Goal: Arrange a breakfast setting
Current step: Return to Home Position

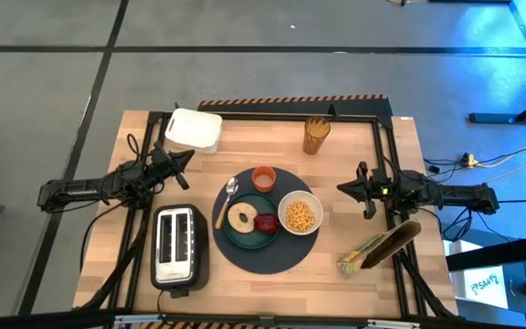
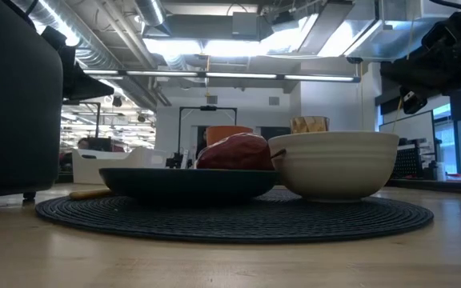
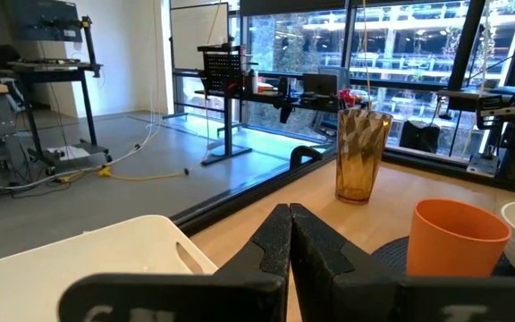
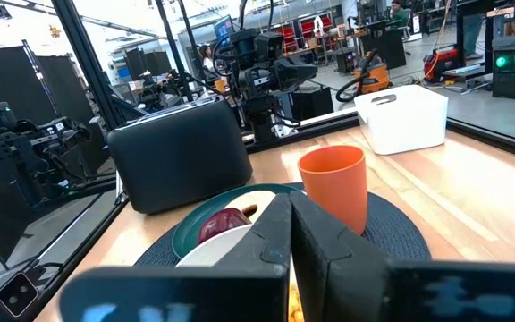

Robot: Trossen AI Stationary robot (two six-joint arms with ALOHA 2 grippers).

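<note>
The dark-grey mat (image 1: 272, 260) carries the teal plate (image 1: 249, 239) — bagel (image 1: 242, 217) and dark red fruit (image 1: 266, 222) on it — white bowl (image 2: 338, 164), orange cup (image 1: 263, 177), metal spoon (image 1: 226, 201). Left gripper (image 1: 188, 157) and right gripper (image 1: 342, 188) flank the mat, apart from it, fingers pressed together.

Overhead ceiling lights (image 2: 214, 44) glare in the low view, leaving the white bowl (image 2: 338, 164) and teal plate (image 2: 186, 182) backlit; the bench (image 1: 354, 183) is evenly lit, shadows soft.
</note>
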